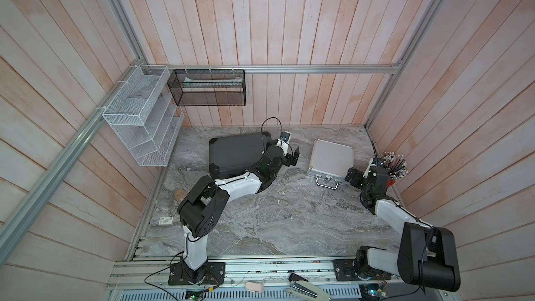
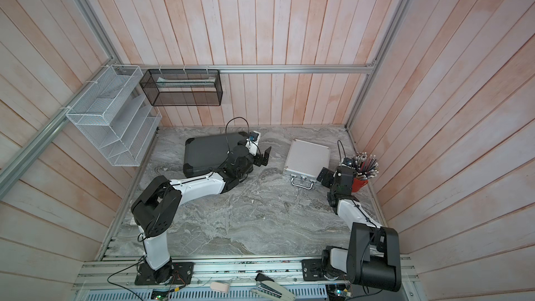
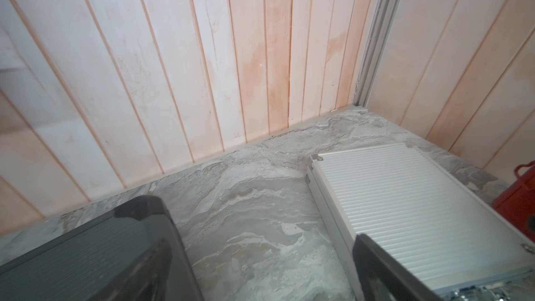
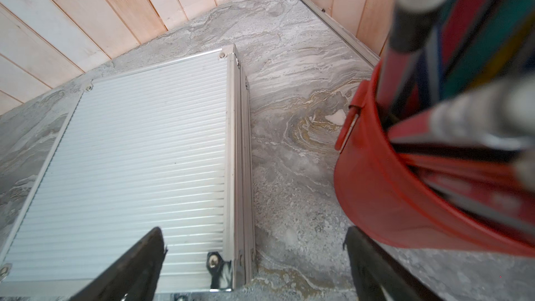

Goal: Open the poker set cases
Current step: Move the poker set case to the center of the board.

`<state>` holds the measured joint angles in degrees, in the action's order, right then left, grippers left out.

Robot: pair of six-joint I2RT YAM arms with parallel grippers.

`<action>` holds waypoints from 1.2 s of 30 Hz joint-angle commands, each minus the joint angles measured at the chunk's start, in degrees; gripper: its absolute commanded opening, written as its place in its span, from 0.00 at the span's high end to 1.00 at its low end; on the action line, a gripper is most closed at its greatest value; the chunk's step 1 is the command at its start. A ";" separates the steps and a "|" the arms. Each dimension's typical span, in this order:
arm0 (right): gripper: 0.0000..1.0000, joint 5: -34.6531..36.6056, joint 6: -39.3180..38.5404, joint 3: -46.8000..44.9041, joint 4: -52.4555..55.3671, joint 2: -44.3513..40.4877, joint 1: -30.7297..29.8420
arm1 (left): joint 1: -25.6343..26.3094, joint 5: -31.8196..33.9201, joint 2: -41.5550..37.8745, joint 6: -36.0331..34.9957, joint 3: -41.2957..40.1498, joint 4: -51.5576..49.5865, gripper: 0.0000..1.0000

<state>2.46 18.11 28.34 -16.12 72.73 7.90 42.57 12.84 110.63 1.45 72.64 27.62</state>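
Two poker set cases lie flat and shut on the marble table. The larger dark grey case [image 1: 231,154] [image 2: 207,154] [image 3: 72,256] is at the back left. The smaller silver ribbed case [image 1: 331,157] [image 2: 307,157] [image 3: 390,198] [image 4: 139,154] is at the back right, its handle [image 1: 327,183] facing the front. My left gripper [image 1: 293,156] [image 2: 265,156] [image 3: 272,270] hangs open just off the grey case's right end, with only table between its fingers. My right gripper [image 1: 351,176] [image 2: 325,176] [image 4: 254,270] is open at the silver case's front right corner, one finger over the lid.
A red cup [image 1: 390,182] [image 4: 390,198] full of pens stands right next to the right gripper, by the right wall. A white wire rack [image 1: 142,117] and a black mesh basket [image 1: 207,88] hang on the walls. A stapler [image 1: 307,286] lies on the front rail.
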 commanded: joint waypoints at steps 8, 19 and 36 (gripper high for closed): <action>0.02 -0.90 0.92 0.04 2.24 -0.79 3.01 | 1.11 -8.14 9.46 9.89 13.24 -12.58 0.00; 0.01 -1.00 1.03 0.29 3.65 -1.00 4.18 | 1.12 -13.07 17.25 16.42 23.28 -19.51 0.00; 0.02 -10.26 2.11 4.60 4.37 6.67 4.05 | 0.01 -18.64 25.07 23.24 31.15 -28.14 0.00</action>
<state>-5.21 19.40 32.21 -14.94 77.78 11.84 43.24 -3.16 134.30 22.85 102.65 0.64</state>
